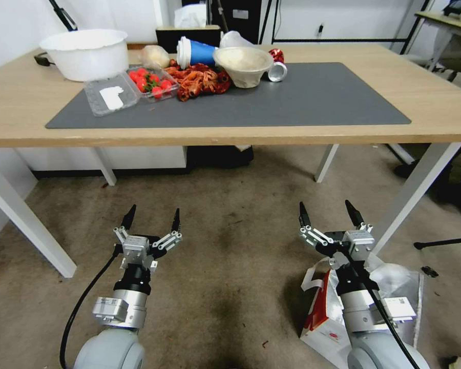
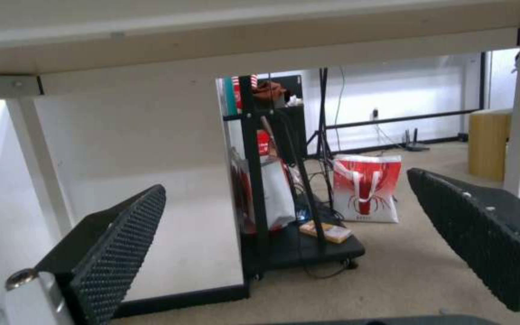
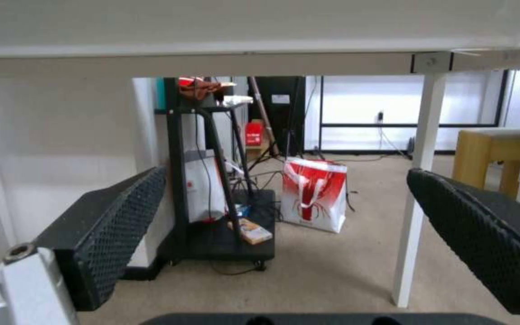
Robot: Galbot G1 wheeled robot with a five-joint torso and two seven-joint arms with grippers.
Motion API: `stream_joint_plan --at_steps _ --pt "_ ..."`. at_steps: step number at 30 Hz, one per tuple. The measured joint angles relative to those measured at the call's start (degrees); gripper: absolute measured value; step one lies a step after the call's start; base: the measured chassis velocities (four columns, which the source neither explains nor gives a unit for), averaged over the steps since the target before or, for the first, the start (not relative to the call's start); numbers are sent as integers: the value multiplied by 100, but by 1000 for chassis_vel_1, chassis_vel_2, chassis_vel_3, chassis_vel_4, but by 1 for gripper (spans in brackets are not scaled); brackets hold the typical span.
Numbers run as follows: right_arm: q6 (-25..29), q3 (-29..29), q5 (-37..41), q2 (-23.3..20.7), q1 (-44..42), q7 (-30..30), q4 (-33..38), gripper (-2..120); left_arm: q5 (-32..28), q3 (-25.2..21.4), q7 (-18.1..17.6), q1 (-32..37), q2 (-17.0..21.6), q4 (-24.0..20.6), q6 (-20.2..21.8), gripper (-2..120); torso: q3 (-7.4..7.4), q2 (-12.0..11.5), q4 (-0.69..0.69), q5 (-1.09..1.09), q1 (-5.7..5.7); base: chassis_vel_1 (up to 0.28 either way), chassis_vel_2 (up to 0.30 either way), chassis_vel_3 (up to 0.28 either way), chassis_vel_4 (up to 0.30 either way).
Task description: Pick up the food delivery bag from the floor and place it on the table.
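Note:
The food delivery bag [image 1: 323, 328] stands on the floor [image 1: 230, 220] at my lower right. It is white with a red side panel, foil lining and a small round red logo, and my right arm hides part of it. My right gripper [image 1: 327, 212] is open, just past the bag's far edge and above the carpet, holding nothing. To the left, my left gripper [image 1: 152, 218] is also open over bare carpet. Both point under the table [image 1: 435, 110], whose light-wood top carries a dark grey mat [image 1: 317, 97]. Each wrist view looks between open fingers [image 2: 122, 234] [image 3: 122, 225] beneath the tabletop.
At the mat's back left sit a white basin [image 1: 84, 51], a strawberry box [image 1: 151, 82], crayfish [image 1: 200, 79], a blue cup [image 1: 194, 51] and a paper bowl [image 1: 243, 64]. White table legs [image 1: 415, 189] [image 1: 25, 220] flank the grippers. Beyond stand a black cart [image 3: 212, 225] and a red-and-white printed bag [image 3: 314, 194].

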Motion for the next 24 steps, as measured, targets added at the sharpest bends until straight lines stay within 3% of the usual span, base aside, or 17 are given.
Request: stream_joint_plan --at_steps 18,24 --pt "-4 16 13 24 7 0 -4 100 -30 -2 35 -28 -1 27 7 100 -314 -385 0 1 -73 0 0 0 0" --pt "-6 26 16 25 6 0 -11 100 -32 5 40 -33 -11 28 10 100 -480 -561 0 1 -83 0 0 0 0"
